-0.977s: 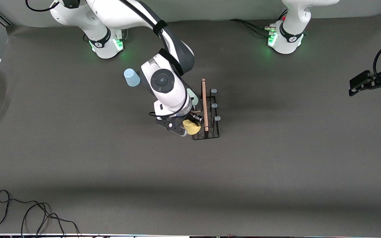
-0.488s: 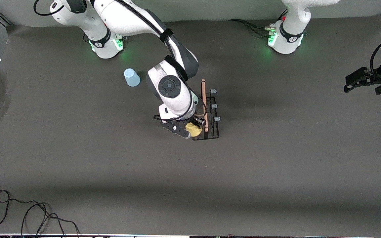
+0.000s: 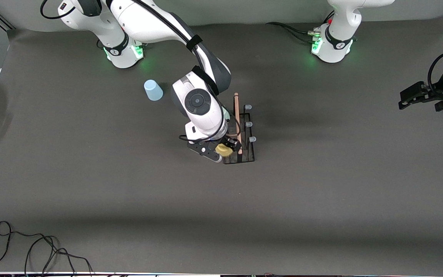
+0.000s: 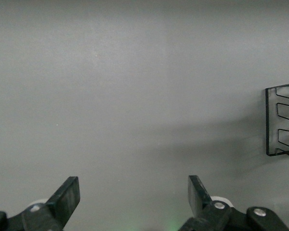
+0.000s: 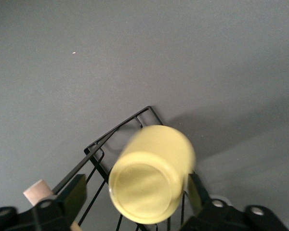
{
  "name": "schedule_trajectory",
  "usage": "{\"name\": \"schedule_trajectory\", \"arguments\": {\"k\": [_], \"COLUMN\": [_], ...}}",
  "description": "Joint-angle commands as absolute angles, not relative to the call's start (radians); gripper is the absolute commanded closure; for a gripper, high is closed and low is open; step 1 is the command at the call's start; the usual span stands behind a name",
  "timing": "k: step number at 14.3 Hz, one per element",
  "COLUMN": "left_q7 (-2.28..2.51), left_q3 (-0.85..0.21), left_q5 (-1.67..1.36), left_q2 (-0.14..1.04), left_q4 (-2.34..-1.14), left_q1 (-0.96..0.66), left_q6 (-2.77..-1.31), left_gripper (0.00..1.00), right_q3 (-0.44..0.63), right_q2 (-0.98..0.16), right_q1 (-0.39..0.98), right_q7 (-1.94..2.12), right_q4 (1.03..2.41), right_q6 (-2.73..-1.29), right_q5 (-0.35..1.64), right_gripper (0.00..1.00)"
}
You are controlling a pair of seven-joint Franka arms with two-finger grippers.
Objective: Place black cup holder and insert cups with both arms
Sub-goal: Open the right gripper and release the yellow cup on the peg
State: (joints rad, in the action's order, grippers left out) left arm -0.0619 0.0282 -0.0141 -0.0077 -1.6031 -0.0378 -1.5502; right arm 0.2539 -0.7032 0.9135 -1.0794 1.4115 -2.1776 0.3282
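Note:
The black cup holder (image 3: 244, 132) stands mid-table, its wooden rod (image 3: 237, 115) on top and capped pegs (image 3: 248, 124) on the side toward the left arm's end. My right gripper (image 3: 227, 147) is over the holder's end nearer the front camera. Its fingers (image 5: 74, 195) are spread, and the yellow cup (image 3: 223, 150) sits between them, bottom toward the wrist camera (image 5: 151, 175), blurred, with a gap to one finger. The holder's wires (image 5: 102, 147) lie under it. The pale green cup (image 3: 227, 114) is mostly hidden by the arm. The pale blue cup (image 3: 153, 90) stands upside down toward the right arm's base. My left gripper (image 3: 406, 100) is open and empty.
The left arm waits at its end of the table, over bare mat (image 4: 135, 96). A black wire rack (image 4: 282, 120) shows at the edge of the left wrist view. A black cable (image 3: 33, 250) lies at the table corner nearest the front camera.
My right gripper has moved lower with the yellow cup over the holder's nearer end. The left gripper has drifted slightly toward the table's middle.

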Motion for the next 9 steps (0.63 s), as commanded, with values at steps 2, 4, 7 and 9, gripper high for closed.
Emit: {"name": "schedule_trajectory", "arguments": {"k": [2,4,7,9], "left_q7": [-0.045,-0.044,-0.046,-0.046], "left_q3": [0.025,0.025,0.026,0.026], "left_q5": [0.006,0.006,0.006,0.006], "left_q2": [-0.014,-0.015,-0.012,-0.012], "left_q4": [-1.606,-1.608,-1.608,-1.608], "left_q1": [-0.043,-0.043,-0.041,-0.040], "left_q6": [-1.537,-1.537,-1.539,-1.546], "left_gripper": [0.00,0.00,0.00,0.00], "right_q3": [0.270,0.278,0.282,0.285], "right_q2": [-0.693,-0.631,-0.494,-0.398], "right_q1": [0.914,0.894,0.812,0.731], "right_q7": [-1.091,-1.051,-0.904,-0.746], "right_q4": [1.384,1.376,1.373,1.373], "right_q6": [-2.162,-2.055,-1.828,-1.642], "right_q5": [0.319,0.299,0.273,0.273], "right_gripper": [0.01,0.01,0.01,0.00]}}
